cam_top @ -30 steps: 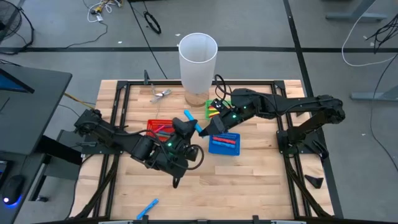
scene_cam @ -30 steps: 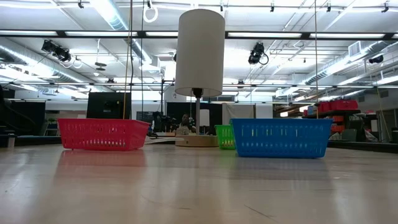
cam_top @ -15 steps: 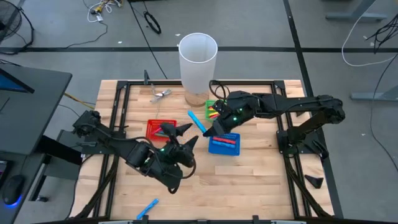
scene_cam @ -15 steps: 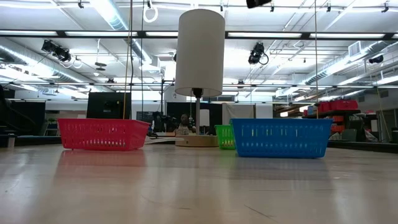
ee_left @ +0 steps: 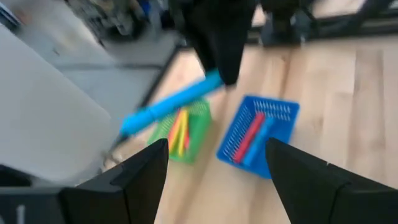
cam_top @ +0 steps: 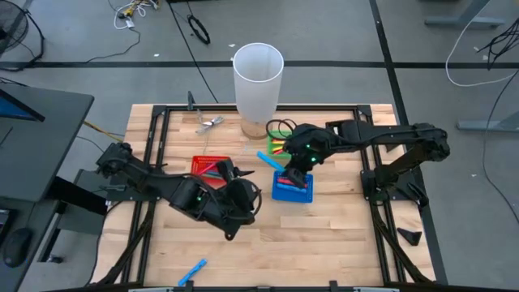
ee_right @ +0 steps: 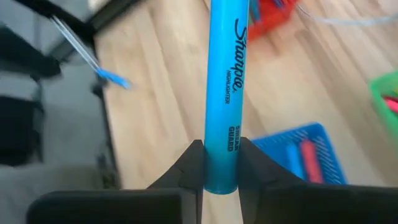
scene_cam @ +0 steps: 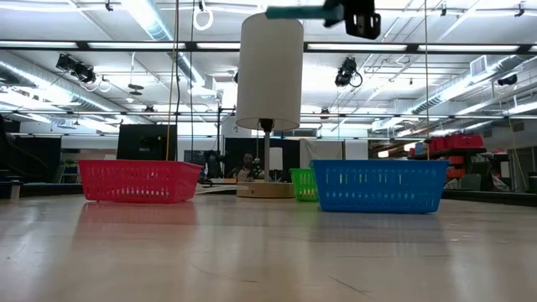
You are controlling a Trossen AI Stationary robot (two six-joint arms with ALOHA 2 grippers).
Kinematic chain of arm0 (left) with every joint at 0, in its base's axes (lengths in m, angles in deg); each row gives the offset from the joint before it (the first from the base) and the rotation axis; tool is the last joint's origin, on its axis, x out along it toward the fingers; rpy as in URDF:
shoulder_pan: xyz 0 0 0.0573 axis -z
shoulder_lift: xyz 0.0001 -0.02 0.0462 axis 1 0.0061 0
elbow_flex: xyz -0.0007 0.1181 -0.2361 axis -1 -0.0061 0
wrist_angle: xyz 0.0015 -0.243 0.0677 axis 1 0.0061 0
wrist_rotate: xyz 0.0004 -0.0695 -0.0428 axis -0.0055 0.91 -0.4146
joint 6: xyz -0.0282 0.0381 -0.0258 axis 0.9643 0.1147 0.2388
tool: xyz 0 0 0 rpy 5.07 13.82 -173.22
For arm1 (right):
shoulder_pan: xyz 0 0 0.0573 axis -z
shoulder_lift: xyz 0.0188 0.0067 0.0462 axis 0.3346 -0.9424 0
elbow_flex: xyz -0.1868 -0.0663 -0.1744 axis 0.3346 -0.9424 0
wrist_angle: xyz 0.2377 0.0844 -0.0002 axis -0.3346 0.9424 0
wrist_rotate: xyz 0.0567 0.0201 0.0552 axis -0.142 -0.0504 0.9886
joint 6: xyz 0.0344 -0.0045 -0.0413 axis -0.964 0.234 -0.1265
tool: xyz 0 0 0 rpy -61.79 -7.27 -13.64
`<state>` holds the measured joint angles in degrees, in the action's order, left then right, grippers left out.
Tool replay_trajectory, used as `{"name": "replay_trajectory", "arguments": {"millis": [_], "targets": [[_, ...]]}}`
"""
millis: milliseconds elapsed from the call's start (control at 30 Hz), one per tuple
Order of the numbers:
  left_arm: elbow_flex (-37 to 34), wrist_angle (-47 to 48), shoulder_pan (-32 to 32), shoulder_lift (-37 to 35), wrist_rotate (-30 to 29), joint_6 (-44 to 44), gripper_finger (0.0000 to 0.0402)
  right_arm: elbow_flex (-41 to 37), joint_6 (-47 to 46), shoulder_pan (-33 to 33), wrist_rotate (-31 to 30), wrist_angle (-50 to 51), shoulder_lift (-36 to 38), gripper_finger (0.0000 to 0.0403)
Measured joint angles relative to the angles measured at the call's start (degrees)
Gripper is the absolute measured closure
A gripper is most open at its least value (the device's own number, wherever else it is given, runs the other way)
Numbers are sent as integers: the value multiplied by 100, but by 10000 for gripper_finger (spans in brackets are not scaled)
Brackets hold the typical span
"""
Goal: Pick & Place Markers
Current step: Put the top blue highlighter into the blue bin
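Since the handover my left claw [cam_top: 229,172] has opened wide and empty, while my right claw [cam_top: 289,165] pinches the light blue marker [cam_top: 271,160]. Carrying is the step, I judge; next I must lower it into the blue basket [cam_top: 293,187].

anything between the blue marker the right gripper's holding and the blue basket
Nothing visible. The right gripper is shut on the light blue marker, raised above the table right by the blue basket. The basket's top is open, with markers already inside.

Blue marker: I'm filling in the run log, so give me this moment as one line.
right gripper: shut on blue marker | above blue basket | left gripper: open, empty, near red basket
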<state>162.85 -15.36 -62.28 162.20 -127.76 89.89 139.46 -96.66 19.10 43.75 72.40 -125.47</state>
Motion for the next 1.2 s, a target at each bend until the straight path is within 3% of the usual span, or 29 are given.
{"name": "replay_trajectory", "arguments": {"millis": [367, 667, 967, 1200], "targets": [[0, 1608, -294, -4, 1494, 1273, 126, 0, 1721, 199, -221, 1765, 0, 352], [0, 1815, -617, -9, 3006, 1360, 126, 0, 2490, 203, -824, 2615, 0, 352], [2, 1817, -773, -9, 3076, 1371, 126, 0, 2527, 203, -849, 2602, -7, 352], [2, 1830, -769, -9, 3080, 1331, 126, -159, 2547, 201, -956, 2164, -468, 352]]}}
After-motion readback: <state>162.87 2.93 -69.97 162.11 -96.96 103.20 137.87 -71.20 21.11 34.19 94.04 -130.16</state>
